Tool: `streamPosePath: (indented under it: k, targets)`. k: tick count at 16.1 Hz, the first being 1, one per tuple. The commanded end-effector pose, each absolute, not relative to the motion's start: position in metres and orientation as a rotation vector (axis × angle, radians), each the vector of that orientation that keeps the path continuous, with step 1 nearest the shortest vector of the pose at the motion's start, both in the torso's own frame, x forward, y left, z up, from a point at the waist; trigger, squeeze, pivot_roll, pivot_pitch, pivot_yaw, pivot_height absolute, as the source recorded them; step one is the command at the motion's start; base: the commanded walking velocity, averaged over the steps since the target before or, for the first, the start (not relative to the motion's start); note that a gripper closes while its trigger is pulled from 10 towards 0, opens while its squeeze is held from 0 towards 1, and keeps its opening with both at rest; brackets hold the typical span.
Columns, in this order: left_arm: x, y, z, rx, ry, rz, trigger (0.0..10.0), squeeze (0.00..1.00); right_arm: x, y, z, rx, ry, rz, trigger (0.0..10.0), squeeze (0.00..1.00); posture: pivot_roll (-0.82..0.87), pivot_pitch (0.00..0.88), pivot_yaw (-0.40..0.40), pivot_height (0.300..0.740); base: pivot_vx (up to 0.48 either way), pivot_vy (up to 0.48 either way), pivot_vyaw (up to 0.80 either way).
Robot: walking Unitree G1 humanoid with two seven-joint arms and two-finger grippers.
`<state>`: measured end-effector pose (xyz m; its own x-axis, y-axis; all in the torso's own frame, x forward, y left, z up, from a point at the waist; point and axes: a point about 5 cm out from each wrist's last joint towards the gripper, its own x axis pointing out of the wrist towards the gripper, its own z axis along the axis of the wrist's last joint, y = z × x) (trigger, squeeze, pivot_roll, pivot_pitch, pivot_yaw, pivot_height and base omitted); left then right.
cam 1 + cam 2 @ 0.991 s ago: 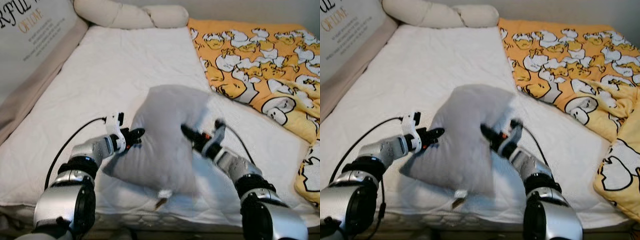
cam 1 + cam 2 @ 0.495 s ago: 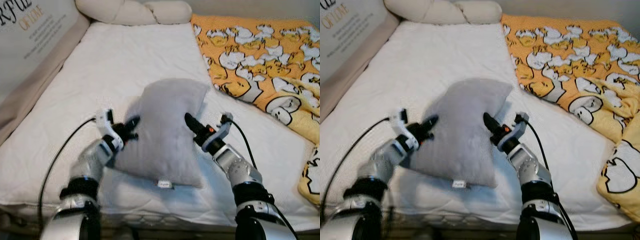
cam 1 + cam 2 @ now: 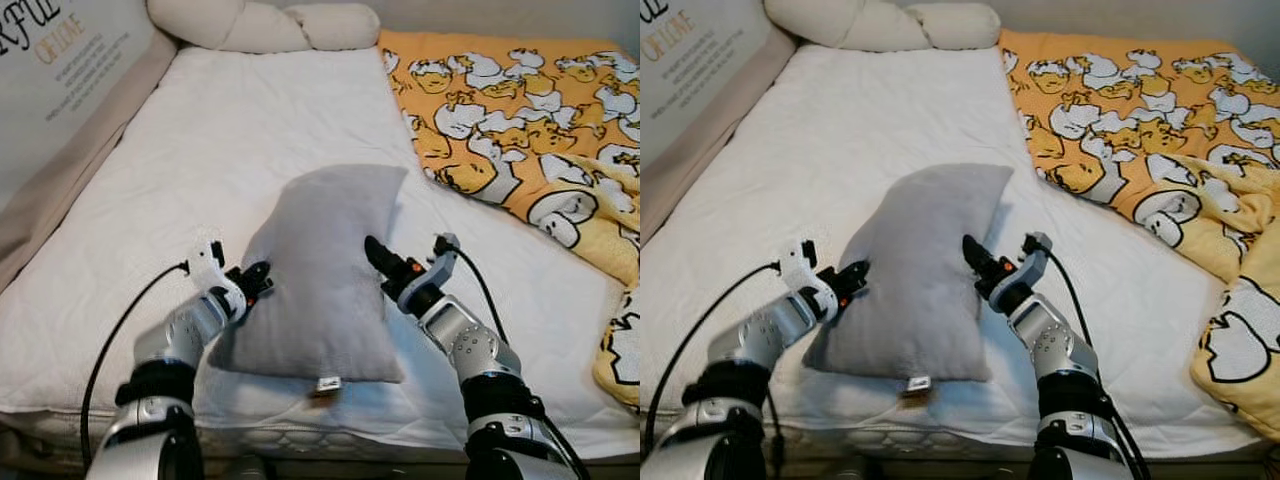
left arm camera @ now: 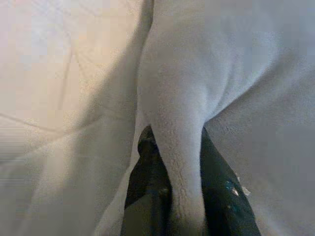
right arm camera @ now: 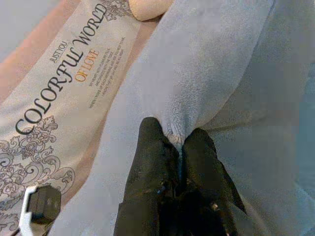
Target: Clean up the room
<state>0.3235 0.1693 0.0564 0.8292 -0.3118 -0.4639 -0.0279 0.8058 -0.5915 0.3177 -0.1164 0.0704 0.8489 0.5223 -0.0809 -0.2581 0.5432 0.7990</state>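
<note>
A grey pillow (image 3: 320, 270) lies flat on the white mattress (image 3: 230, 130), near its front edge. My left gripper (image 3: 257, 278) is shut on the pillow's left edge. My right gripper (image 3: 374, 250) is shut on the pillow's right edge. In the left wrist view a fold of grey fabric (image 4: 182, 162) is pinched between the two black fingers (image 4: 147, 172). In the right wrist view the black fingers (image 5: 152, 147) press together on a grey fold (image 5: 197, 98).
A yellow duck-print blanket (image 3: 520, 120) covers the bed's right side. A cream knotted cushion (image 3: 260, 25) lies at the head of the bed. A lettered side panel (image 3: 60, 70) runs along the left.
The pillow was bunched a second ago; now it lies flat on the mattress, in about the same place. Both grippers stayed at about the same height and still hold its edges.
</note>
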Motion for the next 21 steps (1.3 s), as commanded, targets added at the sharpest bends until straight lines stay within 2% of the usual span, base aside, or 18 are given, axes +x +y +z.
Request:
streamPosePath:
  k: [1, 4, 6, 7, 9, 11, 12, 13, 14, 15, 16, 17, 18, 19, 20, 21]
  targets:
    - [0.322, 0.178, 0.053, -0.581, 0.627, -0.096, 0.0, 0.00, 0.318, -0.121, 0.074, 0.881, 0.314, 0.462, 0.0, 0.00, -0.06, 0.000, 0.018, 0.740, 0.000, 0.000, 0.00]
    - [0.326, 0.184, 0.077, -0.570, 0.416, -0.060, 0.0, 0.00, 0.319, -0.126, 0.076, 0.854, 0.302, 0.441, 0.0, 0.00, -0.06, 0.000, 0.024, 0.740, 0.000, 0.000, 0.00]
    - [0.329, 0.186, 0.086, -0.558, 0.382, -0.064, 0.0, 0.00, 0.320, -0.127, 0.079, 0.853, 0.298, 0.437, 0.0, 0.00, -0.06, 0.000, 0.025, 0.740, 0.000, 0.000, 0.00]
    - [0.333, 0.193, 0.101, -0.467, 0.296, -0.058, 0.0, 0.00, 0.322, -0.127, 0.083, 0.845, 0.292, 0.435, 0.0, 0.00, -0.06, 0.000, 0.024, 0.740, 0.000, 0.000, 0.00]
    - [0.336, 0.197, 0.112, -0.563, 0.302, -0.025, 0.0, 0.00, 0.324, -0.128, 0.086, 0.857, 0.302, 0.409, 0.0, 0.00, -0.06, 0.000, 0.026, 0.740, 0.000, 0.000, 0.00]
    - [0.333, 0.192, 0.116, -0.466, 0.326, -0.067, 0.0, 0.00, 0.325, -0.126, 0.084, 0.842, 0.364, 0.380, 0.0, 0.00, -0.06, 0.000, 0.028, 0.740, 0.000, 0.000, 0.00]
    - [0.331, 0.189, 0.114, -0.463, 0.347, -0.069, 0.0, 0.00, 0.325, -0.126, 0.082, 0.851, 0.390, 0.374, 0.0, 0.00, -0.06, 0.000, 0.031, 0.740, 0.000, 0.000, 0.00]
    - [0.328, 0.186, 0.108, -0.532, 0.396, -0.021, 0.0, 0.00, 0.323, -0.126, 0.077, 0.890, 0.463, 0.359, 0.0, 0.00, -0.06, 0.000, 0.034, 0.740, 0.000, 0.000, 0.00]
    - [0.328, 0.185, 0.107, -0.637, 0.411, 0.019, 0.0, 0.00, 0.320, -0.126, 0.074, 0.908, 0.516, 0.360, 0.3, 0.00, -0.06, 0.000, 0.036, 0.740, 0.000, 0.000, 0.00]
    - [0.328, 0.185, 0.108, -0.660, 0.414, 0.031, 0.0, 0.00, 0.319, -0.125, 0.073, 0.923, 0.532, 0.358, 1.3, 0.00, -0.06, 0.000, 0.036, 0.740, 0.000, 0.000, 0.00]
    - [0.327, 0.183, 0.107, -0.678, 0.437, 0.026, 0.0, 0.00, 0.317, -0.124, 0.072, 0.940, 0.555, 0.369, 1.5, 0.00, -0.06, 0.000, 0.036, 0.740, 0.000, 0.000, 0.00]
    - [0.324, 0.180, 0.106, -0.686, 0.487, 0.015, 0.0, 0.00, 0.315, -0.122, 0.071, 0.948, 0.569, 0.385, 2.6, 0.00, -0.06, 0.000, 0.038, 0.740, 0.000, 0.000, 0.00]
    - [0.322, 0.179, 0.104, -0.689, 0.516, 0.008, 0.0, 0.00, 0.314, -0.121, 0.072, 0.944, 0.557, 0.411, 2.9, 0.00, -0.06, 0.000, 0.040, 0.740, 0.000, 0.000, 0.00]
    - [0.320, 0.179, 0.102, -0.687, 0.542, 0.000, 0.0, 0.00, 0.313, -0.121, 0.074, 0.899, 0.531, 0.431, 4.6, 0.00, -0.06, 0.000, 0.040, 0.740, 0.000, 0.000, 0.00]
    - [0.314, 0.176, 0.101, -0.608, 0.590, -0.081, 0.7, 0.00, 0.313, -0.121, 0.077, 0.904, 0.513, 0.441, 0.5, 0.00, -0.06, 0.000, 0.039, 0.740, 0.000, 0.000, 0.00]
    - [0.309, 0.173, 0.102, -0.528, 0.607, -0.144, 0.0, 0.00, 0.314, -0.122, 0.077, 0.902, 0.509, 0.427, 0.0, 0.00, -0.06, 0.000, 0.038, 0.740, 0.000, 0.000, 0.00]
